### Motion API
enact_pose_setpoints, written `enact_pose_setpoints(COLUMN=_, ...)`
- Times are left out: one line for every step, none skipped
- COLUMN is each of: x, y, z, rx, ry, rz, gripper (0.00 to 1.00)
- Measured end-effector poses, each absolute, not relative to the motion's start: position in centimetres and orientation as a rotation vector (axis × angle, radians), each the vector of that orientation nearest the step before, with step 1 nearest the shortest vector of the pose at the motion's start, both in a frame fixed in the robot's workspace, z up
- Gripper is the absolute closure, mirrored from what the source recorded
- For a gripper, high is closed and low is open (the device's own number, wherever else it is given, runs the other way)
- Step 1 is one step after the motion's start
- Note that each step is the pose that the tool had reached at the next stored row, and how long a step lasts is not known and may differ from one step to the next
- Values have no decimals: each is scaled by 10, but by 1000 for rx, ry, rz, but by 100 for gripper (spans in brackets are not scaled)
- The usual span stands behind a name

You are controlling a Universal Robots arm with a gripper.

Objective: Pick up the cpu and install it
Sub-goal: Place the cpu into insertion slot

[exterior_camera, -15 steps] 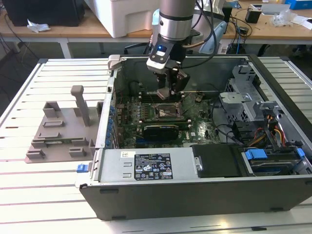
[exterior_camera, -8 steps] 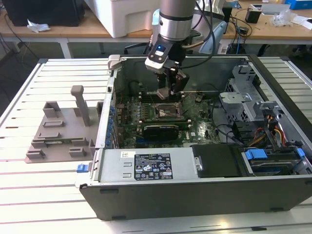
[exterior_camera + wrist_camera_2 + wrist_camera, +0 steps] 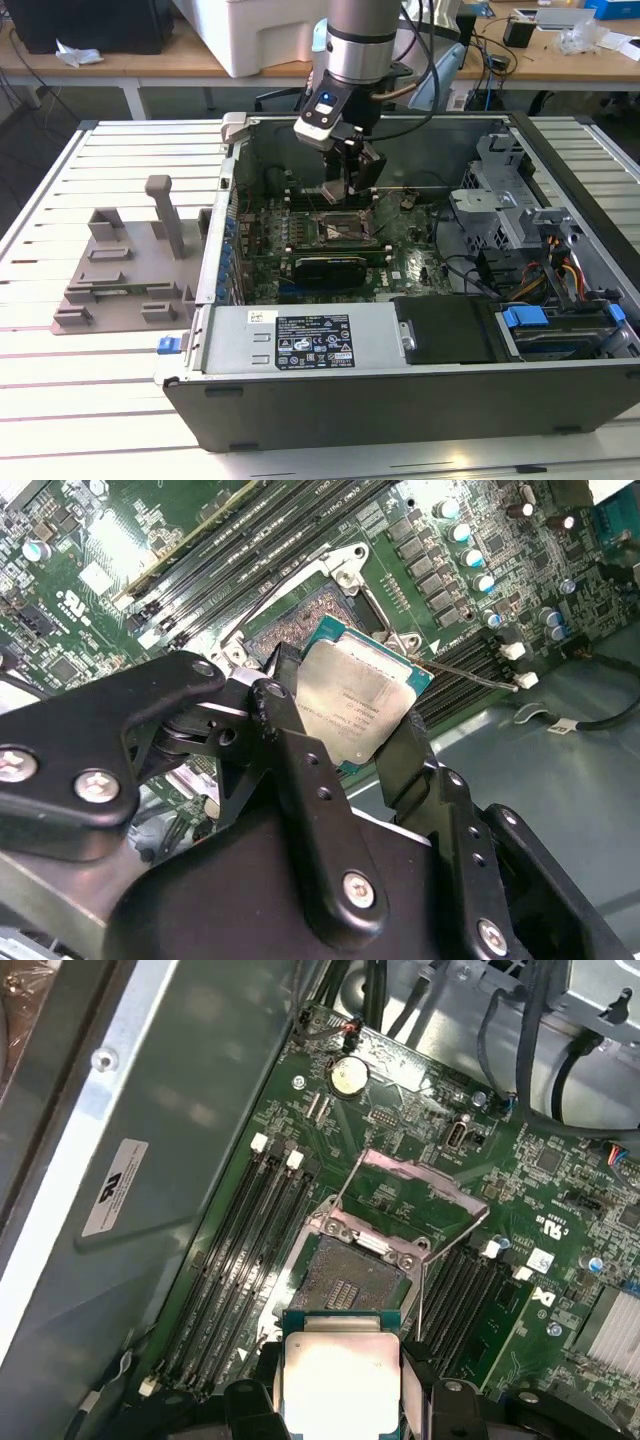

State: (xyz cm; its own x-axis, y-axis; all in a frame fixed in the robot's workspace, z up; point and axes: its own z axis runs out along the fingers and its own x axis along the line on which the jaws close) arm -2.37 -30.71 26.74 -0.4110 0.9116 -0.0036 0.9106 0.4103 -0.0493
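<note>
One cpu [image 3: 340, 1380], silvery top showing in both wrist views, clamped by its edges in my gripper [image 3: 345, 725]. Exterior view: gripper inside the computer case [image 3: 400, 400], at twelve o'clock of the open socket [image 3: 338, 230]; grey tray [image 3: 120, 285] at nine o'clock of the case.

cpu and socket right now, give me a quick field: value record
cpu: gripped, metal top showing in both wrist views
gripper: shut on cpu, inside the computer case
socket: empty, contacts exposed
load plate: swung open
cpu position: held near the socket, not seated
</note>
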Motion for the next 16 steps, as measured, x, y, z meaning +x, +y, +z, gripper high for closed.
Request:
enact_pose_setpoints(x=-24, y=-307, z=267, rx=-1698, ry=-2614, rz=68, gripper=45)
enact_pose_setpoints(x=-24, y=-307, z=267, rx=-1706, ry=-2608, rz=68, gripper=45)
enact_pose_setpoints(x=-24, y=-307, z=267, rx=-1713, ry=-2604, rz=67, gripper=45)
enact_pose_setpoints(x=-24, y=-307, z=267, rx=-1722, ry=-2597, rz=67, gripper=45)
enact_pose_setpoints(x=-24, y=-307, z=267, rx=-1729, ry=-2593, rz=67, gripper=45)
enact_pose_setpoints(x=-24, y=-307, z=267, rx=-1741, ry=-2585, rz=67, gripper=45)
enact_pose_setpoints(x=-24, y=-307, z=267, rx=-1756, ry=-2574, rz=67, gripper=45)
enact_pose_setpoints(x=-24, y=-307, z=267, rx=-1773, ry=-2562, rz=66, gripper=45)
enact_pose_setpoints(x=-24, y=-307, z=267, rx=-1785, ry=-2554, rz=66, gripper=45)
enact_pose_setpoints(x=-24, y=-307, z=267, rx=-1806, ry=-2538, rz=66, gripper=45)
enact_pose_setpoints(x=-24, y=-307, z=267, rx=-1821, ry=-2528, rz=66, gripper=45)
enact_pose_setpoints(x=-24, y=-307, z=267, rx=-1828, ry=-2522, rz=66, gripper=45)
enact_pose_setpoints(x=-24, y=-307, z=267, rx=-1837, ry=-2516, rz=66, gripper=45)
enact_pose_setpoints(x=-24, y=-307, z=267, rx=-1843, ry=-2511, rz=65, gripper=45)
enact_pose_setpoints(x=-24, y=-307, z=267, rx=-1850, ry=-2505, rz=65, gripper=45)
enact_pose_setpoints(x=-24, y=-307, z=267, rx=-1862, ry=-2497, rz=65, gripper=45)
